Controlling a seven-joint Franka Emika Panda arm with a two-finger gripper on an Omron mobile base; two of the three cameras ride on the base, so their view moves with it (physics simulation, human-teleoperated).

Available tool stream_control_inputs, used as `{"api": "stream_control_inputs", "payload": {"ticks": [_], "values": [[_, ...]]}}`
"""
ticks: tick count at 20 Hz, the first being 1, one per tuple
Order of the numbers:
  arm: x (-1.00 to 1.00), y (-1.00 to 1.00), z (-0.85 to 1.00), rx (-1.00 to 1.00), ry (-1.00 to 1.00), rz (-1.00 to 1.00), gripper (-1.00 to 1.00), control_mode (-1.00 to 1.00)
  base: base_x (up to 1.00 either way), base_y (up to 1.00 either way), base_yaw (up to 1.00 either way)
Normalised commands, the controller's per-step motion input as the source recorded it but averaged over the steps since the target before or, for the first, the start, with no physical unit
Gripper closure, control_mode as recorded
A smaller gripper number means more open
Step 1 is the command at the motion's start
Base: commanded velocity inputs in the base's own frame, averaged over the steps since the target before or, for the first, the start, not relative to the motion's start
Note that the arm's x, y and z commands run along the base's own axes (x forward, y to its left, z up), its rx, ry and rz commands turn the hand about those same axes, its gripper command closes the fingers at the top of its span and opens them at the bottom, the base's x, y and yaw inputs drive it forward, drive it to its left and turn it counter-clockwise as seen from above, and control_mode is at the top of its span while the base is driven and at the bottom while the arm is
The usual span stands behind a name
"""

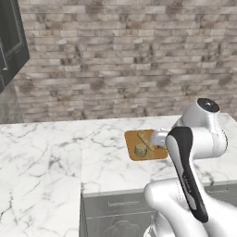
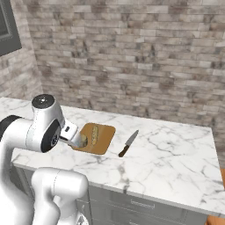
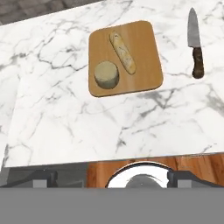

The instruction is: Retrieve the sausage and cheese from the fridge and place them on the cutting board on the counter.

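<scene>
We see a white marble counter [image 3: 70, 118] with grey veins, smooth and faintly glossy. At upper centre of the hand view lies a flat orange-brown wooden cutting board [image 3: 144, 52], matt with fine grain. At upper right, a knife [image 3: 195, 41] has a dull grey metal blade and dark brown wooden handle. Rough brick wall [image 1: 129, 55] fills the base views' top.

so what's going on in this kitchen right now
A white robot arm is at the marble counter, its gripper open and holding nothing. On the cutting board lie two foods: a round pale chunk, apparently the cheese, and a long pale link, apparently the sausage. They lie close together, apart from each other. A knife lies on the counter beside the board.
</scene>
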Motion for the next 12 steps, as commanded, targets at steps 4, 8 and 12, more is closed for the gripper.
{"api": "stream_control_inputs", "payload": {"ticks": [4,8,12], "values": [[-0.70,-0.13,0.44,-0.02,-0.12,0.13,-1.00,-1.00,0.00,0.00,0.00],[-0.18,-0.01,0.01,0.00,-0.02,0.03,-1.00,-1.00,0.00,0.00,0.00],[0.00,0.00,0.00,0.00,0.00,0.00,-1.00,-1.00,0.00,0.00,0.00]]}}
